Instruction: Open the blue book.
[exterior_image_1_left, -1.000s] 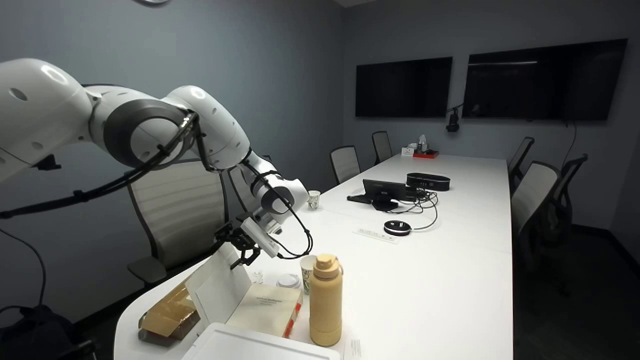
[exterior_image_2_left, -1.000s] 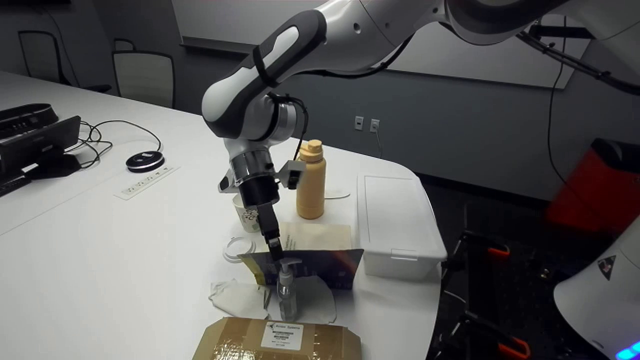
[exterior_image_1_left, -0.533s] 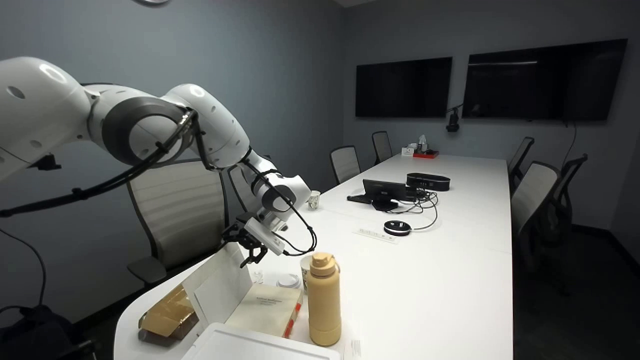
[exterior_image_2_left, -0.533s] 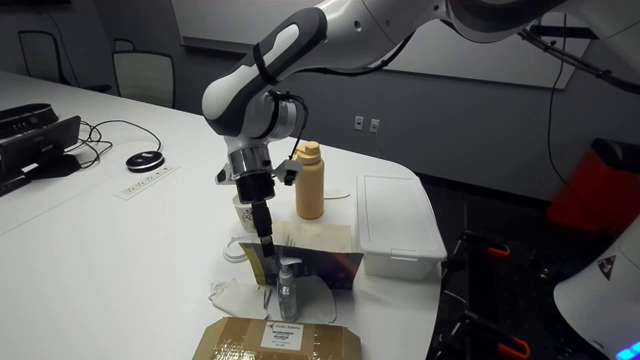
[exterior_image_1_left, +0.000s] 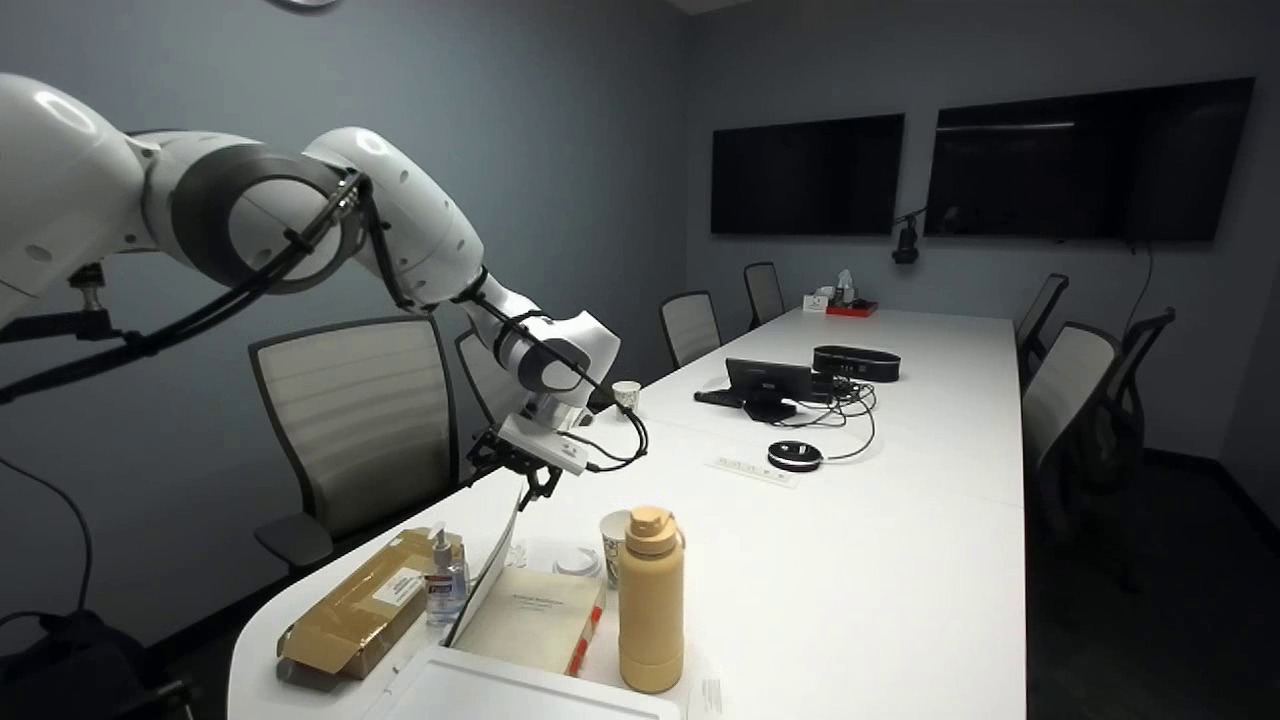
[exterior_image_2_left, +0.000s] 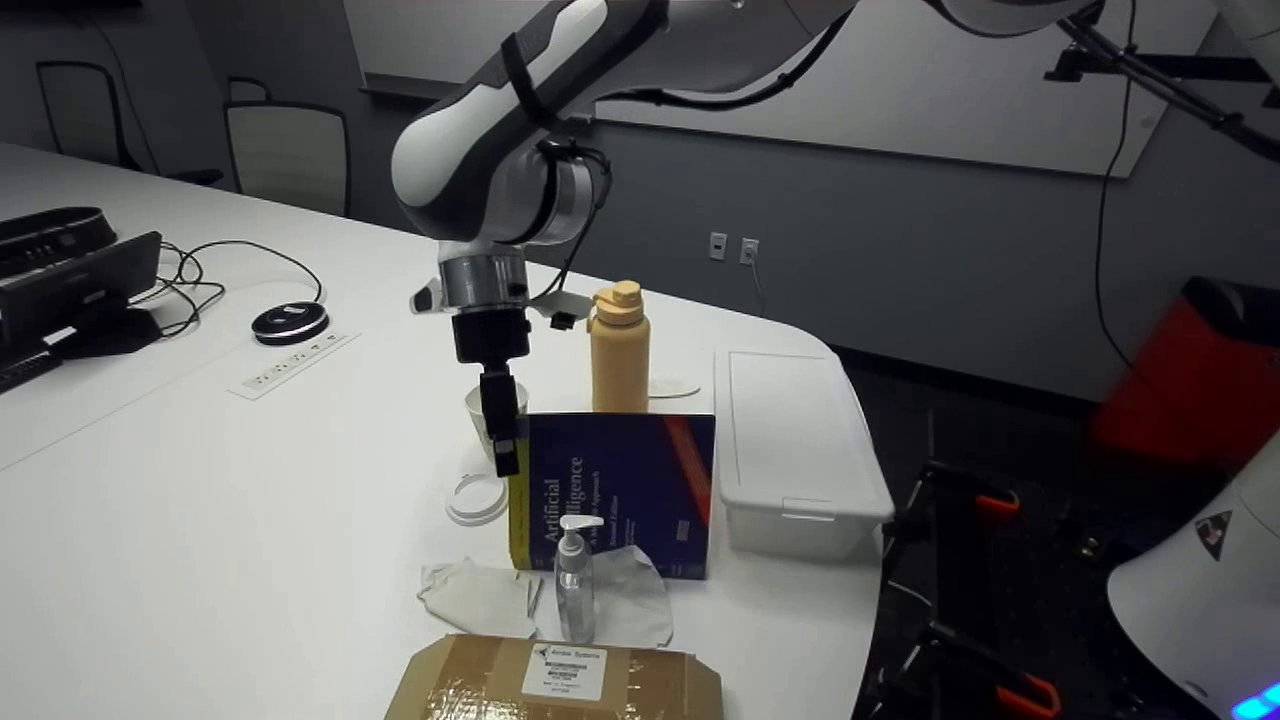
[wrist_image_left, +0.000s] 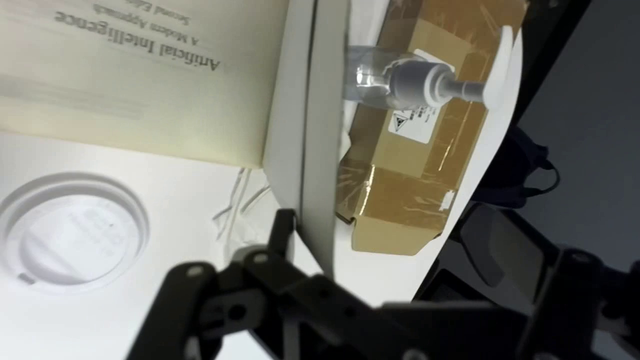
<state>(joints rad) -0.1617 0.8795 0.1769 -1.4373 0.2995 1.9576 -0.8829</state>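
The blue book is open, its cover (exterior_image_2_left: 620, 480) standing close to upright. In an exterior view its outer face shows white lettering and an orange-red stripe. Its cream title page (exterior_image_1_left: 532, 606) lies flat on the table; it also shows in the wrist view (wrist_image_left: 125, 95). The pale inside of the cover (wrist_image_left: 325, 125) runs down the middle of the wrist view. My gripper (wrist_image_left: 430, 235) is open at the cover's upper corner. One finger is on the page side, the other on the outer side. It also shows in both exterior views (exterior_image_1_left: 505, 487) (exterior_image_2_left: 507, 455). Whether a finger touches the cover is unclear.
A clear pump bottle (exterior_image_2_left: 574, 590) stands just behind the cover. A brown cardboard box (exterior_image_2_left: 560, 675) lies beyond it. A tan bottle (exterior_image_1_left: 651, 600), a paper cup (exterior_image_1_left: 614, 540) and a white lid (wrist_image_left: 80, 230) are on the page side. A white bin (exterior_image_2_left: 800, 450) stands beside the book.
The cover has swung up from leaning far back to nearly upright. My gripper has risen and shifted toward the page side. The pump bottle now shows in an exterior view where the cover hid it.
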